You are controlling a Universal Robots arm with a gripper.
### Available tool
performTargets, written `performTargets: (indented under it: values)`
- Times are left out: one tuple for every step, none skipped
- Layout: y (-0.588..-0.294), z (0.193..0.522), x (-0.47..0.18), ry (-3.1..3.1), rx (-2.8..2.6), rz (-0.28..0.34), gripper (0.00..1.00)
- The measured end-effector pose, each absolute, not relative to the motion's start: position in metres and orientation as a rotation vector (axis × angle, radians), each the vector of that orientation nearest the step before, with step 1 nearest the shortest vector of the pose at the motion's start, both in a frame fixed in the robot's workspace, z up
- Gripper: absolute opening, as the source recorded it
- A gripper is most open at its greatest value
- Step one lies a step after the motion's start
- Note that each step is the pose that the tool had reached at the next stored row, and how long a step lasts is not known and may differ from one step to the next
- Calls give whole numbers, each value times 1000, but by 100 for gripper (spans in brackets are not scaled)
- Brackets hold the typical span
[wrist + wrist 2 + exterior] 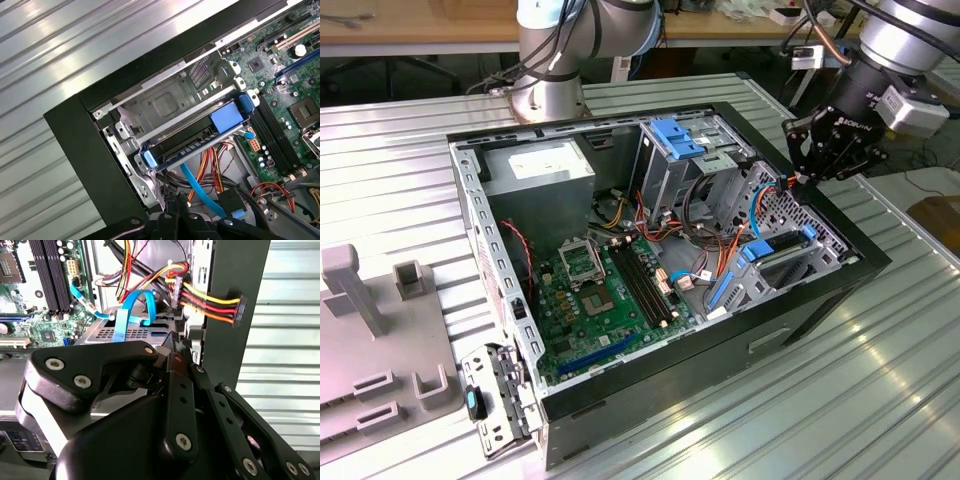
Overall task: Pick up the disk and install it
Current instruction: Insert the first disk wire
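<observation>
Disk (189, 145), single, in one metal cage (165, 102); one closed hand (802, 176) nearby.

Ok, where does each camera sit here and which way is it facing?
Exterior view: off the arm, above, looking down into the open black computer case on the ribbed metal table; grey arm and black pincer show.
First wrist view: on the wrist, facing the case's metal drive cage; pincer shows.
Second wrist view: behind the pincer, facing coloured cables.
Shared: pincer, green motherboard.
</observation>
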State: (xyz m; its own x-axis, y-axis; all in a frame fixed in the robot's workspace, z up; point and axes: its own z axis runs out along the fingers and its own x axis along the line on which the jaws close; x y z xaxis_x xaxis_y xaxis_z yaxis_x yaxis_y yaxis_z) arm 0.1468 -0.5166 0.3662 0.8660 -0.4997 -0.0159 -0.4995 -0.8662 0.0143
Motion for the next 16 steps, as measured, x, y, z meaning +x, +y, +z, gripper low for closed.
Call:
performTargets:
  values:
    - [-514,366,147,-802,3027,-30,11]
    - [-513,366,147,-795,3029,-30,11]
    - [-511,366,147,-789,3031,-30,11]
    - [-509,366,147,-779,3033,-30,11]
    - [-505,366,147,-771,3035,-30,11]
    - [-499,366,147,-761,3038,-30,11]
    - [-495,366,148,-749,3041,-30,11]
    - [-491,366,148,-732,3045,-29,11]
    - [-489,366,148,-721,3047,-29,11]
    - [-488,366,148,-714,3049,-29,11]
    - [-486,366,148,-703,3051,-29,11]
    - [-484,366,148,-692,3053,-29,11]
    - [-482,366,148,-684,3055,-29,11]
    - [-480,366,149,-673,3058,-29,11]
    - [-479,366,149,-667,3059,-29,11]
    - [-477,366,149,-661,3060,-29,11]
